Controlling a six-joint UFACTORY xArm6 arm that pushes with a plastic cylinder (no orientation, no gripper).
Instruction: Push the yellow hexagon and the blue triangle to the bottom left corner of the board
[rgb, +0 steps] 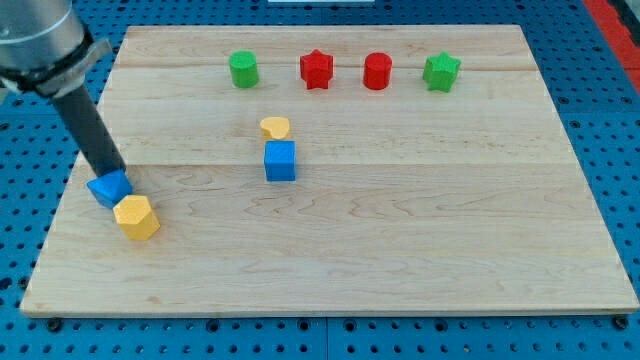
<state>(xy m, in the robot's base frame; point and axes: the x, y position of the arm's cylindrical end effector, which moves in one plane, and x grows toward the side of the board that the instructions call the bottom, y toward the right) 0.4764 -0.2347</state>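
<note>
there are no jaws on this arm, so nothing is open, closed or holding anything; it ends in a dark rod, and my tip (113, 172) rests at the 12 o'clock edge of the blue triangle (108, 188), touching it or all but touching it, with the rod slanting up toward 11 o'clock and out of the view's top left. the yellow hexagon (136, 217) sits at about 4 o'clock from the blue triangle, the two pressed together corner to side. both lie near the left edge of the wooden board (420, 230), toward its bottom left, but short of the corner itself, which is at roughly 7 o'clock from them. well apart, near the board's middle, a blue cube (281, 160) stands with a yellow heart-like block (275, 127) just at its 12 o'clock, close but whether they touch i cannot tell. along the view's top runs a row of four blocks, spaced apart: a green cylinder (243, 69), a red star (316, 69) at its 3 o'clock, then a red cylinder (377, 71), then a green star-like block (440, 71). the board rests on a blue perforated surface (30, 210).
</note>
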